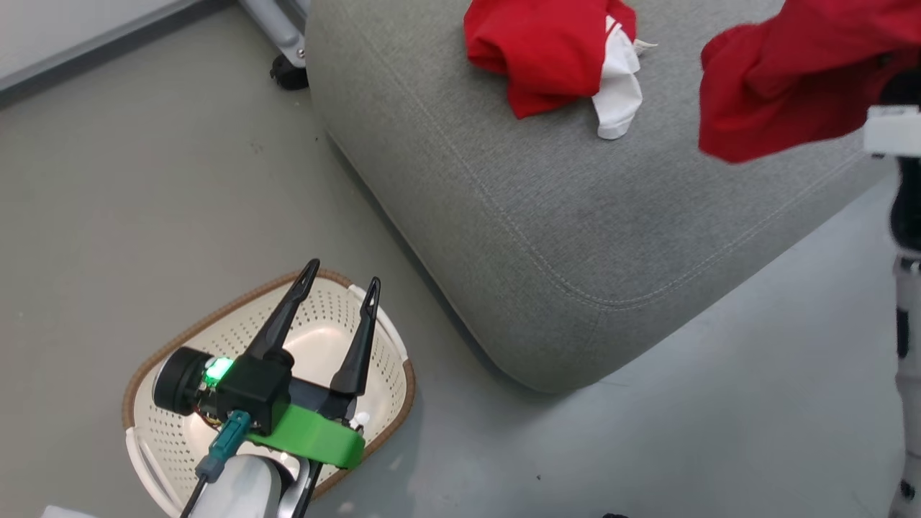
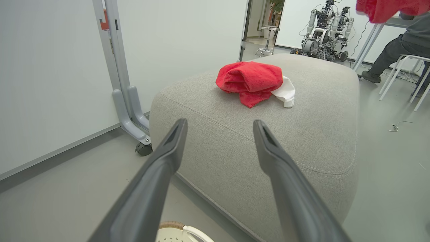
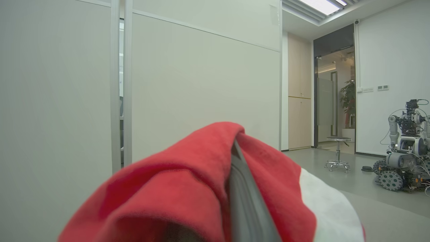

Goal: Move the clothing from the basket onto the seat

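Nearest in the head view, the left gripper (image 1: 344,273) hangs over the basket (image 1: 169,432), its two dark fingers spread wide apart with nothing between them. The basket stands on the grey floor (image 1: 144,180) near the rounded corner of the seat (image 1: 547,237). On the far part of the seat rests the lying garment (image 1: 540,50), a crumpled red heap with a white panel trailing off its right side. At the upper right the held garment (image 1: 777,86) hangs in the air above the seat's right edge, well apart from the other; it covers the fingers that carry it. From the left wrist view, the same open fingers (image 2: 161,158) point towards the seat, with the basket's brown rim (image 2: 174,227) just below them at the bottom edge and the lying garment on top of the cushion beyond. A wheeled partition stand (image 2: 129,111) is left of the seat; another robot (image 2: 322,30) and a seated person (image 2: 403,47) are far behind. From the right wrist view, the right gripper (image 3: 237,158) has its jaws clamped together on the held garment, whose red cloth bunches over both sides of the dark finger, a white panel (image 3: 329,208) at the right.
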Controlling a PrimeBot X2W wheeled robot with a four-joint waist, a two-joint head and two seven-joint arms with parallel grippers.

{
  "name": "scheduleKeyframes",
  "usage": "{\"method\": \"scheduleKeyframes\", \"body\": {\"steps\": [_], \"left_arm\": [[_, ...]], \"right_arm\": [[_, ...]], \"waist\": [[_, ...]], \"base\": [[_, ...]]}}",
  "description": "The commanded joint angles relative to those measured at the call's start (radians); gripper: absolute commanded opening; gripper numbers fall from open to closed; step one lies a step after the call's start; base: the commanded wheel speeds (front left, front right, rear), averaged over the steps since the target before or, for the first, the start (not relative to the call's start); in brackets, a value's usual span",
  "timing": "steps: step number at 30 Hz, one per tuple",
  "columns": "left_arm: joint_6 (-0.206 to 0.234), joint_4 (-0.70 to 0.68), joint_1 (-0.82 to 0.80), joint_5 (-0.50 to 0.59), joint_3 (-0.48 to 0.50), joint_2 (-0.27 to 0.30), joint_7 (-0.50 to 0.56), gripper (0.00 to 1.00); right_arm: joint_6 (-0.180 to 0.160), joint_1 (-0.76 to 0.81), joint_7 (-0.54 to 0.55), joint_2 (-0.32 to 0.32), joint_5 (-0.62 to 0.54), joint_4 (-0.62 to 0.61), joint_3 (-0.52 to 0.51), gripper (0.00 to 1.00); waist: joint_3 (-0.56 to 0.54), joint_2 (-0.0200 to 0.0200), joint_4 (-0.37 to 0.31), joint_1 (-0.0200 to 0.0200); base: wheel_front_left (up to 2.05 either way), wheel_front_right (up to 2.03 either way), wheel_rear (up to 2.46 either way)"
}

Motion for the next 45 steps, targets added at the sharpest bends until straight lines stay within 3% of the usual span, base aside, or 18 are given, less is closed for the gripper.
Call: {"method": "scheduleKeyframes", "body": {"steps": [1, 6, 13, 19, 24, 33, 45], "left_arm": [[-0.002, -0.011, -0.036, -0.008, -0.014, 0.019, 0.0, 1.0], [-0.002, -0.031, -0.112, -0.004, -0.049, 0.059, 0.0, 1.0], [-0.002, -0.038, -0.167, -0.023, -0.075, 0.067, 0.0, 1.0], [-0.002, -0.037, -0.185, -0.022, -0.086, 0.07, 0.0, 1.0], [-0.002, -0.04, -0.193, -0.021, -0.09, 0.072, 0.0, 1.0], [-0.002, -0.034, -0.197, -0.019, -0.068, 0.083, 0.0, 1.0], [-0.002, -0.017, -0.181, -0.016, -0.066, 0.091, 0.0, 1.0]], "right_arm": [[0.0, -0.047, 0.0, -0.012, 0.004, 0.011, -0.005, 0.0], [0.0, -0.207, 0.0, -0.054, -0.008, 0.076, -0.042, 0.0], [0.0, -0.375, 0.0, -0.121, -0.052, 0.238, -0.049, 0.0], [0.0, -0.467, 0.0, -0.136, -0.059, 0.401, -0.081, 0.0], [0.0, -0.494, 0.0, -0.142, -0.095, 0.521, -0.089, 0.0], [0.0, -0.466, 0.0, -0.115, -0.164, 0.742, 0.013, 0.0], [-0.001, -0.436, 0.0, -0.116, -0.121, 0.857, 0.1, 0.0]], "waist": [[0.135, -0.0001, 0.1, -0.0001], [0.241, -0.0001, 0.169, -0.0001], [0.334, -0.0001, 0.246, -0.0001], [0.378, -0.0001, 0.29, -0.0001], [0.407, -0.0001, 0.304, -0.0001], [0.428, -0.0001, 0.297, -0.0001], [0.385, -0.0001, 0.27, -0.0001]], "base": [[0.0, 0.0, 0.0], [0.0, 0.0, 0.0], [0.0, 0.0, 0.0], [0.0, 0.0, 0.0], [0.0, 0.0, 0.0], [0.0, 0.0, 0.0], [0.0, 0.0, 0.0]]}}
